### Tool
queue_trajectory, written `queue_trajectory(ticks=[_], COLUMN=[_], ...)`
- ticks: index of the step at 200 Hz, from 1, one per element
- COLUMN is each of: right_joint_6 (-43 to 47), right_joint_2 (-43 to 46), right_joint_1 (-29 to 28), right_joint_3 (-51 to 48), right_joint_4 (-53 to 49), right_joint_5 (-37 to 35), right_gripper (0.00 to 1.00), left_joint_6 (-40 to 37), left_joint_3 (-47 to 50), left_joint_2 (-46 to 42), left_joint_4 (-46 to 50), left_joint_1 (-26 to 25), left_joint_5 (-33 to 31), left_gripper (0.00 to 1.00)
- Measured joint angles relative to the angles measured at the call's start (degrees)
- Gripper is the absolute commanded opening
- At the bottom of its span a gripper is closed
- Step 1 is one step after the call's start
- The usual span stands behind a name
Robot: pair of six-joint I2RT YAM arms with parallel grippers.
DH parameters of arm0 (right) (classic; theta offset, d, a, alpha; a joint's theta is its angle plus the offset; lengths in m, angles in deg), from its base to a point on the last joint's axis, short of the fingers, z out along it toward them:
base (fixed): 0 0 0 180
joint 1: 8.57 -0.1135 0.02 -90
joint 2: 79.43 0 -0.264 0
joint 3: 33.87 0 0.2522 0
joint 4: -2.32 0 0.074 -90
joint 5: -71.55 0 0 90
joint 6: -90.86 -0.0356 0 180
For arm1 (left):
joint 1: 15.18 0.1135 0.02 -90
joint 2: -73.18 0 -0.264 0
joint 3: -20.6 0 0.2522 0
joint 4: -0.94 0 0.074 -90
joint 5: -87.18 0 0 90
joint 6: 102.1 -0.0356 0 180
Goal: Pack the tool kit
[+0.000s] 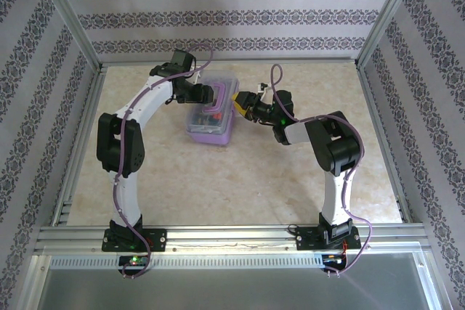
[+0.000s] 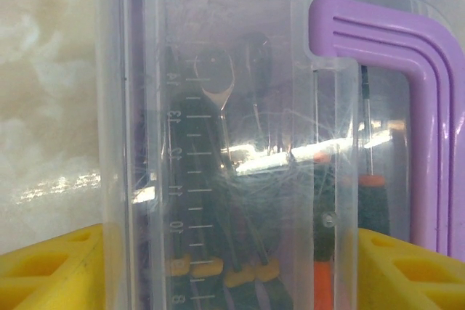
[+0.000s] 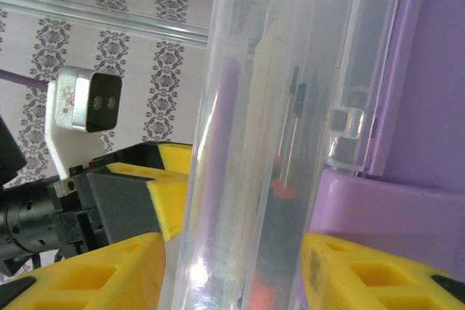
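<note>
The tool kit [image 1: 211, 125] is a lilac box lying mid-table, its clear lid [image 2: 240, 107] and purple handle [image 2: 429, 107] close in the left wrist view. Black-handled tools with yellow collars [image 2: 240, 275] and a small wrench [image 2: 214, 78] show through the plastic. My left gripper [image 1: 200, 99] [image 2: 232, 274] is at the box's left side, its yellow fingers [image 2: 51, 274] pressed on both sides of the lid. My right gripper [image 1: 237, 103] [image 3: 232, 274] straddles the lid's edge [image 3: 247, 143] from the right. One pad touches the purple part [image 3: 392, 208]; the other stands a sliver off.
The tan table [image 1: 290, 179] spreads round the box, fenced by an aluminium frame [image 1: 218, 234] at the near edge and patterned walls behind. The left arm's yellow finger [image 3: 173, 172] and wrist camera [image 3: 83, 99] sit just beyond the lid in the right wrist view.
</note>
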Motion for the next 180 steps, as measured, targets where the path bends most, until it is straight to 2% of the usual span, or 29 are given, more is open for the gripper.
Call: queue_trajectory(ticks=[180], right_joint_6=[-2.95], right_joint_2=[-2.43], right_joint_1=[0.98], right_joint_3=[4.50], right_joint_4=[-1.68], right_joint_5=[2.19], right_gripper=[0.52], left_joint_6=[-0.02], left_joint_3=[-0.96], left_joint_2=[0.79], left_joint_4=[0.17], left_joint_1=[-1.09], left_joint_5=[-1.86], left_gripper=[0.46])
